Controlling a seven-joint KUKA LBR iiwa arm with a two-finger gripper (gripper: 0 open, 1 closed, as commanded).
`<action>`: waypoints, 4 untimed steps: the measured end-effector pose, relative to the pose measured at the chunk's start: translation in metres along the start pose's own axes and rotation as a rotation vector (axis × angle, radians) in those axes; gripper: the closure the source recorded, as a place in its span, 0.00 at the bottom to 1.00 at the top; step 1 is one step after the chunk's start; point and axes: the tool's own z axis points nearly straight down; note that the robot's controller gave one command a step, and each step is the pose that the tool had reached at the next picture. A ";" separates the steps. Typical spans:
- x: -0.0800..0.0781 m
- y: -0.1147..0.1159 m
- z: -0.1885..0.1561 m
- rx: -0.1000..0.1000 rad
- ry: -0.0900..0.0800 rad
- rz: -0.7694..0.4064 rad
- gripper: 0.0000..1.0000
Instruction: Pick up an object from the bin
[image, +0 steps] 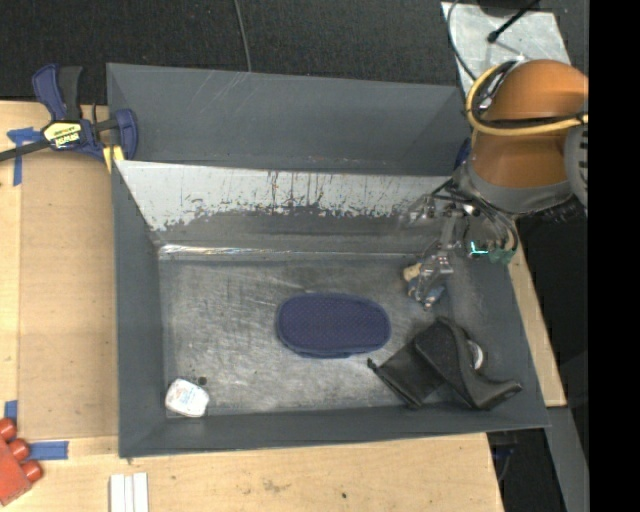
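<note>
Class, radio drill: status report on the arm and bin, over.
Gripper at right of bin. Nearest: black strap, then blue oval pad. White lump far off, pad in the way.

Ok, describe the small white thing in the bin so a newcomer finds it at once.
Start at the grey metal bin and go to its floor's lower left corner. A small white lump lies there, left of the blue oval pad. It is far smaller than the black folded strap.
</note>
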 end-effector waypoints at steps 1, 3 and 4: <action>0.079 0.069 0.081 -0.003 0.006 -0.061 0.00; 0.074 0.053 0.093 -0.001 -0.025 -0.240 1.00; 0.104 0.060 -0.070 0.004 -0.014 -0.467 1.00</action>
